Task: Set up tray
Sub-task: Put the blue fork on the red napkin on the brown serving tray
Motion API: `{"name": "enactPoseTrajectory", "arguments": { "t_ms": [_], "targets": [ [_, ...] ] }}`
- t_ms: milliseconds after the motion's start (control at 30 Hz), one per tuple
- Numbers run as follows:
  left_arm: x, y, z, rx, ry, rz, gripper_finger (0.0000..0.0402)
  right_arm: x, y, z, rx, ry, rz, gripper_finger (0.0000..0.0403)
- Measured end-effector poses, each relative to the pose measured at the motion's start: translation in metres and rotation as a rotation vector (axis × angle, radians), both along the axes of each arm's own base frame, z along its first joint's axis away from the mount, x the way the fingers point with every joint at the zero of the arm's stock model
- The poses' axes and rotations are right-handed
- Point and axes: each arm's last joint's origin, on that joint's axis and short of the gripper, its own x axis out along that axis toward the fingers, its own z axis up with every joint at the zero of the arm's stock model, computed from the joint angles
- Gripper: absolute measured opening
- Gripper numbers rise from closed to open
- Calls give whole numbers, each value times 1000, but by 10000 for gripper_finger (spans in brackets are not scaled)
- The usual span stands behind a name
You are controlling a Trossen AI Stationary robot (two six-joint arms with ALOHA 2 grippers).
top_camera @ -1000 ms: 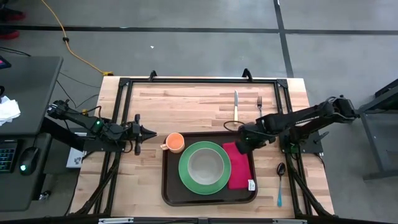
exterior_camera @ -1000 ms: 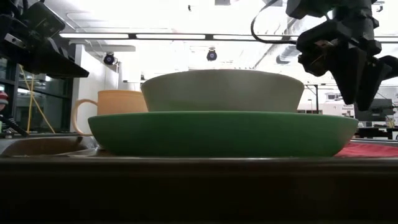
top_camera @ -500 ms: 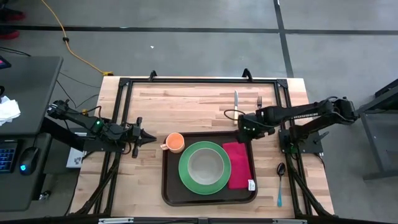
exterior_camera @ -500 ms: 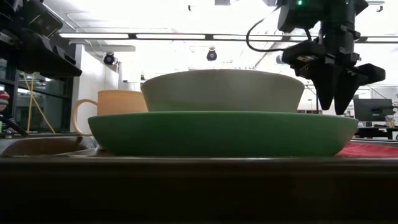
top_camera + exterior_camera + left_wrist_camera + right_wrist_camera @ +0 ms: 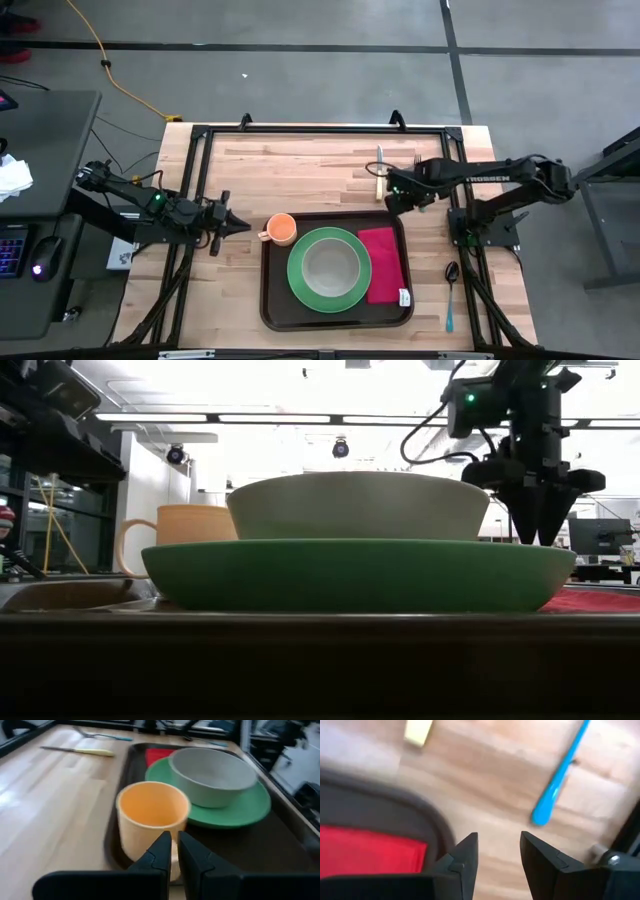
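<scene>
The light wooden slatted table carries the large dark brown rectangular plastic tray, which has rounded corners and a raised rim and lies at the near middle of the table. On the tray rests a round green plate holding a grey-beige bowl, with a flat red napkin lying just beside the plate on the right. A pale orange cup stands at the tray's far left corner. Beyond the tray lie a knife with a pale yellow handle and a fork with a blue handle; a spoon with a blue handle lies right of the tray. The right gripper hangs above the tray's far right corner, jaws released and holding nothing. The left gripper waits left of the cup, jaws nearly closed and holding nothing.
</scene>
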Motion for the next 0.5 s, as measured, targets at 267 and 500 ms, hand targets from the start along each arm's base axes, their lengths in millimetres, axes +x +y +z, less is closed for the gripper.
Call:
{"name": "enactPoseTrajectory", "arguments": {
  "t_ms": [267, 500],
  "targets": [
    [-1, -2, 8, 90, -25, -129, 62, -11, -34, 0, -56, 30, -50, 124],
    [-1, -3, 18, 177, -60, -176, 62, -21, -63, 0, -76, 13, -87, 124]
  ]
}}
